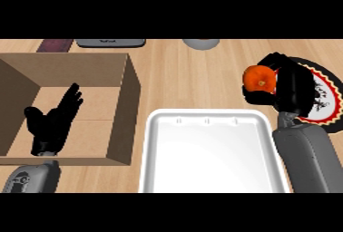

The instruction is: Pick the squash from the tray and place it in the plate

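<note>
pale wooden counter (194, 81) carries a white tray (209, 154), while the right hand (285, 86), fingers curled round the orange squash (258, 78), holds it at the patterned plate's (324, 97) near edge, apparently for release there; the left hand (55, 118) rests spread over a cardboard box (127, 108).

Two grey robot forearms ending in black hands, seen from above.

The right forearm (305, 156) is showing as a broad, smooth, rounded grey casing, narrowing to a slimmer grey wrist piece before joining the matte black right hand (291, 88). The left forearm (30, 177) is appearing as a shorter grey shell with darker recessed detailing and a small pale wrist collar, leading to the black left hand (53, 120) with slim, tapering fingers and a thumb.
</note>
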`<state>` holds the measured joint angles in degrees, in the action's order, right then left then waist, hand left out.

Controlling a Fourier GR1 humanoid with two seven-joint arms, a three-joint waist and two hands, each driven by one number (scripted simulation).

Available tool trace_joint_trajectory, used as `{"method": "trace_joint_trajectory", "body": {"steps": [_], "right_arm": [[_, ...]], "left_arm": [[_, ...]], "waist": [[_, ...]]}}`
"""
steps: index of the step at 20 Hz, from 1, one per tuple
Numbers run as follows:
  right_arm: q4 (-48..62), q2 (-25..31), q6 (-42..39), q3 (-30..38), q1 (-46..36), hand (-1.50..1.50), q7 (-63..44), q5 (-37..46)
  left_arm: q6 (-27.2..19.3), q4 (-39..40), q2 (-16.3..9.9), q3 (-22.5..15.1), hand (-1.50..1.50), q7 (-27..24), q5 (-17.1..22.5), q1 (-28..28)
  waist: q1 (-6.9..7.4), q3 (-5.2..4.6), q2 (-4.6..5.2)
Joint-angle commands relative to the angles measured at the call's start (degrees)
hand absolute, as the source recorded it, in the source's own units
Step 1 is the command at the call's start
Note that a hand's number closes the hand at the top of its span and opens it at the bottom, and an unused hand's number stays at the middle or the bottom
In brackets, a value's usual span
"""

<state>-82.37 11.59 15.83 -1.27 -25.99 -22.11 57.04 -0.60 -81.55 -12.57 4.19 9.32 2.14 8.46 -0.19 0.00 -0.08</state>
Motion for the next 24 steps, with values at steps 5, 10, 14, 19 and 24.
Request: {"method": "trace_joint_trajectory", "body": {"steps": [5,10,14,19,24], "right_arm": [[10.41,7.03,3.88,13.05,0.08,1.50,9.29,-9.83],[24.85,13.68,3.52,19.51,-5.96,1.50,17.41,-14.76],[34.07,17.51,1.78,18.84,-7.58,1.50,21.16,-12.69],[44.38,17.21,-2.38,23.48,-7.89,1.50,27.23,-19.82],[55.85,20.67,-6.69,22.49,-12.08,-1.50,36.30,-18.93]], "left_arm": [[2.08,2.61,-2.34,3.07,0.00,2.65,1.83,4.25],[-0.57,1.01,2.18,-1.01,0.00,1.29,-1.34,2.67],[0.56,6.12,1.30,0.72,0.00,-3.35,-1.30,3.01],[0.24,2.17,1.30,0.67,0.00,-0.21,-0.64,3.41],[0.74,2.09,0.75,0.54,0.00,1.48,-1.05,4.60]], "waist": [[0.21,0.03,0.24],[0.82,0.06,0.38],[0.92,0.03,0.51],[1.25,0.14,0.65],[1.63,0.13,0.70]]}}
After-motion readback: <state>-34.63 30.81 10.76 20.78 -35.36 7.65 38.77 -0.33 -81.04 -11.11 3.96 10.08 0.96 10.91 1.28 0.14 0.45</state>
